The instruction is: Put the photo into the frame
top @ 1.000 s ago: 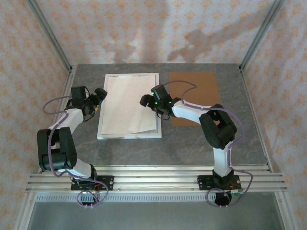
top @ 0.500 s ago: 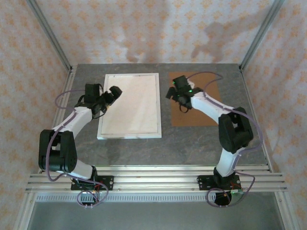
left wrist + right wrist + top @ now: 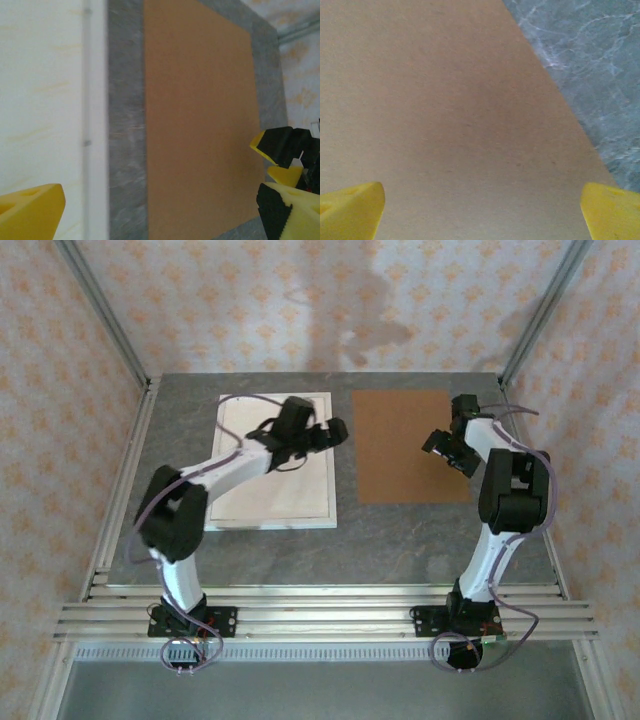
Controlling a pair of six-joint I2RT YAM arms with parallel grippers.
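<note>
top view
frame: large thin white rectangular picture frame [image 3: 270, 524], flat on grey stone-look table [image 3: 400, 540], left of centre
sheet: pale cream sheet [image 3: 290, 490] lies inside frame; can't tell what it is
board: plain brown rectangular backing board [image 3: 400, 455], flat, just right of frame, strip of table between
left claw [image 3: 338, 430]: over frame's right edge, fingers apart, empty
right claw [image 3: 440, 450]: over board's right edge, apart, empty

left wrist view
left claw [image 3: 155, 215]: yellow tips wide apart, nothing between
frame [image 3: 97, 75]: white rail down the left, sheet [image 3: 40, 100] inside it
board [image 3: 200, 125]: right of rail, across table [image 3: 125, 125] strip
right claw [image 3: 285, 160]: at board's right edge

right wrist view
right claw [image 3: 480, 215]: yellow tips wide apart, empty
board [image 3: 445, 100]: under claw, table [image 3: 580, 60] upper right
</note>
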